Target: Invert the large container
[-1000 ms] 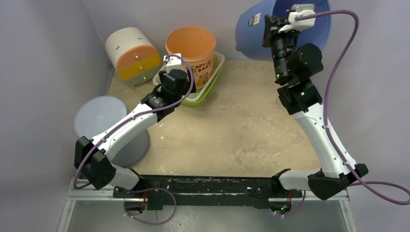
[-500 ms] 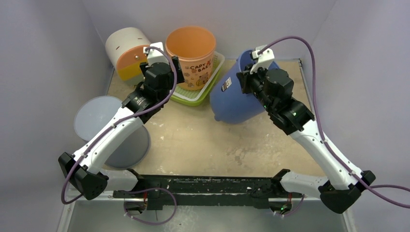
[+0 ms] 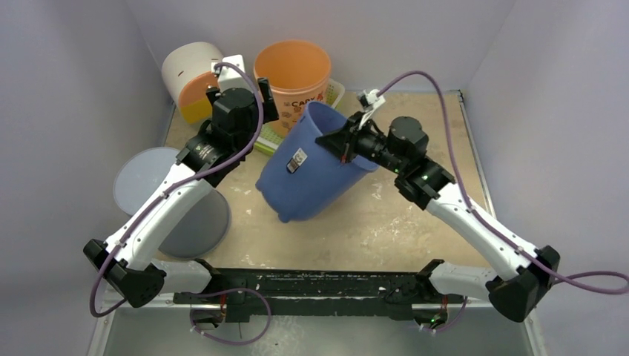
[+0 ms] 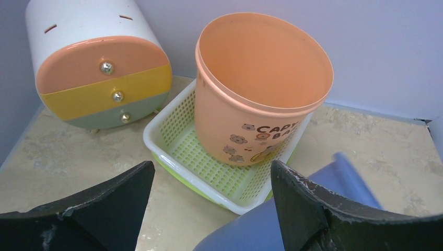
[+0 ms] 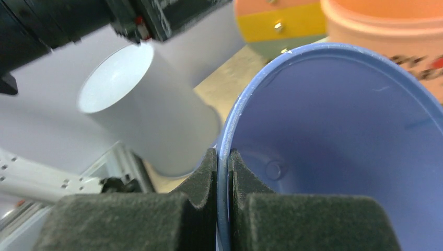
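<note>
A: Near centre, large container [image 3: 311,167]: plain blue, white label. Far, bucket [image 4: 261,89]: orange, small animal print, dark lettering.
B: Under it, basket [image 4: 177,130]: white rim, green mesh. Far left, drawer box [image 4: 78,21]: white; fronts orange, yellow, grey-green. Left, bin [image 3: 148,178]: pale grey.

The bucket [image 5: 339,136] is showing smooth, glossy plastic; the basket [image 4: 177,133] is showing perforated, slightly shiny plastic; the table [image 4: 57,151] is looking matt, mottled like stone.

White arms [image 3: 159,215], black joints [image 3: 404,137], purple cables [image 3: 426,74], felt-padded right pincer [image 5: 223,159].
</note>
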Motion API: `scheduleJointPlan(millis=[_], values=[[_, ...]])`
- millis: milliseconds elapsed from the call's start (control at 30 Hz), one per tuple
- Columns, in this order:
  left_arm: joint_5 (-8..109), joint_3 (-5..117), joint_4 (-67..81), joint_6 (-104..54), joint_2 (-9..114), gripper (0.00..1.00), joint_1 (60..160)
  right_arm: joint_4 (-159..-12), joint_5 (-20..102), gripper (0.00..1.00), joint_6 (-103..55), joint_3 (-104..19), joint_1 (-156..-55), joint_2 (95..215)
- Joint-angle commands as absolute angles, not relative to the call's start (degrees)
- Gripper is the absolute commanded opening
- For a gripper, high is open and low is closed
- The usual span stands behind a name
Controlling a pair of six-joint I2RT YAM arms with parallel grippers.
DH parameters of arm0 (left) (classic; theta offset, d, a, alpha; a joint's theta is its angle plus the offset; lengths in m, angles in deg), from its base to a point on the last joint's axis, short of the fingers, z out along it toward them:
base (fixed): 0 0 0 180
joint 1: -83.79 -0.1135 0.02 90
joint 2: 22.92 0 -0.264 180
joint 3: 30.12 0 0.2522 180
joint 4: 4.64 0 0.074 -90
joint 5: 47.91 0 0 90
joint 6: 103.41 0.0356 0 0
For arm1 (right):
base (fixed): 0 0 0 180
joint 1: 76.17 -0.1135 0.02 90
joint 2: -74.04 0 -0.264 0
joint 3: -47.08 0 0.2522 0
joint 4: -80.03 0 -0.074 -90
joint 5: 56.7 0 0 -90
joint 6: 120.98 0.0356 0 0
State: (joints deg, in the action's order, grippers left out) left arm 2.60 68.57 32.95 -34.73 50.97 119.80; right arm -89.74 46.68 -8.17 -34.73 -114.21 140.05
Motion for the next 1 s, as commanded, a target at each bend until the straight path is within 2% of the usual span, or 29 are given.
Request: scheduleJointPlan(millis=[0, 233, 533, 733, 967], values=[[0.9, 72.4, 34.2, -32.8, 48.4, 0.79, 119.4, -113.5, 59.0, 0.00, 3.0, -30.2, -114.3, 140.8], [2.0, 73.5, 34.7, -32.8, 48.5, 0.79, 119.4, -124.7, 57.8, 0.00, 9.3, -22.6, -114.4, 141.2], [2.5, 71.6, 33.9, -33.1, 48.9, 0.79, 119.4, -112.7, 38.4, 0.00, 6.5, -9.2, -114.3, 137.1], [2.6, 68.8, 32.3, -33.5, 49.3, 0.79, 119.4, -114.3, 34.8, 0.00, 9.3, 3.0, -114.3, 137.9], [3.1, 68.1, 32.0, -34.3, 50.8, 0.79, 119.4, -111.1, 34.8, 0.29, 7.2, 3.1, -114.3, 135.2]])
